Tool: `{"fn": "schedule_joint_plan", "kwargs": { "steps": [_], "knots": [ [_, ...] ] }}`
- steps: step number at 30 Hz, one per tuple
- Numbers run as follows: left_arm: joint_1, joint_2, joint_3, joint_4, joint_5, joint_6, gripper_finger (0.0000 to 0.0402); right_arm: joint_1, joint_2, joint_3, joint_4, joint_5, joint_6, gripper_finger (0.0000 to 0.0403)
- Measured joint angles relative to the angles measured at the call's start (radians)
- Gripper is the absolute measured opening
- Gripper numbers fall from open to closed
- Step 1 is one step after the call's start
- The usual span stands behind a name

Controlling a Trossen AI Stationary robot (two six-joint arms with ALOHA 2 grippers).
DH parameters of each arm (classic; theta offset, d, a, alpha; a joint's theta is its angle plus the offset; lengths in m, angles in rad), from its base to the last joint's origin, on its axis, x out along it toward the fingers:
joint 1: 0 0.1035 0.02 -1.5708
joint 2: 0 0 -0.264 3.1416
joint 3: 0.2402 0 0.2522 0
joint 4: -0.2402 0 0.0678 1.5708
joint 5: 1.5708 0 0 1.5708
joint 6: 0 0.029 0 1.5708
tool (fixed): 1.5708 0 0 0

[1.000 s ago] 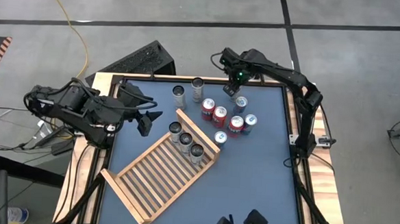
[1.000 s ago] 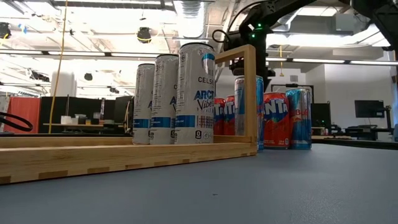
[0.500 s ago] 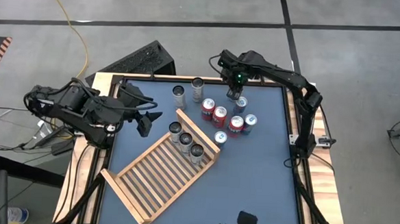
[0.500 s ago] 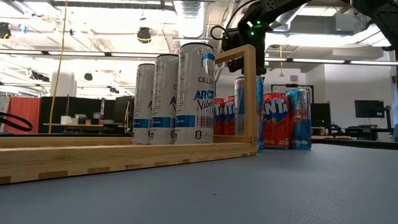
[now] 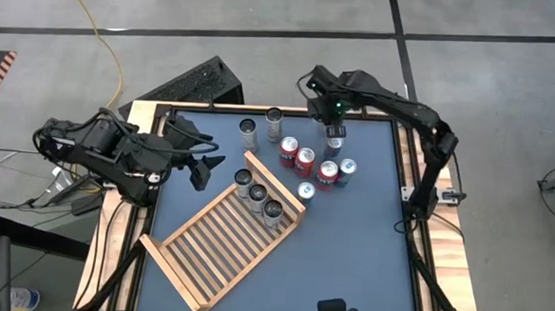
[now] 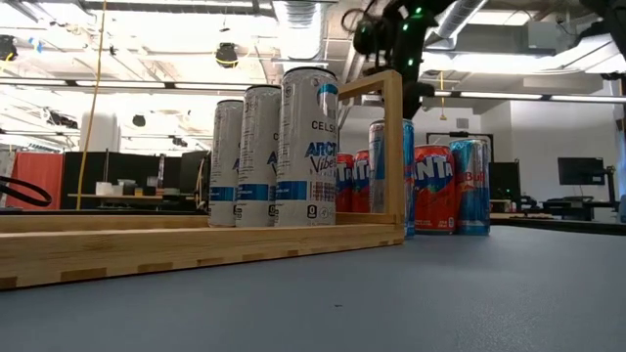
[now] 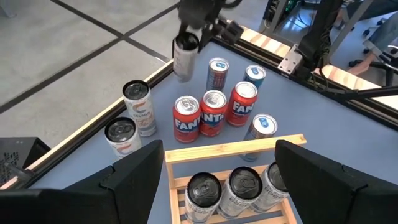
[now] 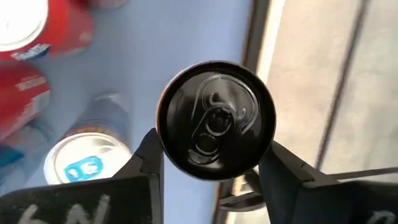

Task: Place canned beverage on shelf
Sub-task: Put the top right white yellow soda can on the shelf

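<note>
R gripper (image 5: 334, 120) sits over the far edge of the blue table (image 5: 358, 245), fingers pinched on a slim dark-topped silver can (image 8: 216, 119). In the R wrist view the can's black lid w/ pull tab fills the gap between the two dark fingers (image 8: 144, 163), which press it from both sides. In the L wrist view that can (image 7: 183, 56) hangs tilted, off the table surface, just beyond the cluster of cans.

Cluster: three red Fanta cans (image 7: 213, 114) standing side by side, two blue-and-silver slim cans (image 7: 216, 73) next to them, one more blue-topped can right by the rack's frame. Two white tall cans (image 5: 248, 130) stand apart near the far edge.

The shelf, a big light-wood slatted rack w/ raised frame (image 5: 217, 248), lies flat & angled mid-table. Three tall white Celsius cans (image 6: 309, 145) stand upright in a row inside it, against its far frame rail.

L gripper (image 5: 201, 164) waits near the L table edge, fingers spread, nothing between them; it points toward the rack.
</note>
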Motion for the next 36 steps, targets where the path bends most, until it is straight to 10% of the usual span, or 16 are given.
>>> {"fn": "schedule_joint_plan", "kwargs": {
  "steps": [23,36],
  "knots": [
    [0.0,0.0,0.0,0.0,0.003,0.032,0.0297,0.13,-0.264,0.003,-0.09,-0.063,0.304,0.0068],
    [0.0,0.0,0.0,0.001,0.005,0.009,0.0297,0.103,-0.226,0.002,0.002,-0.088,0.394,0.0237]
  ]
}}
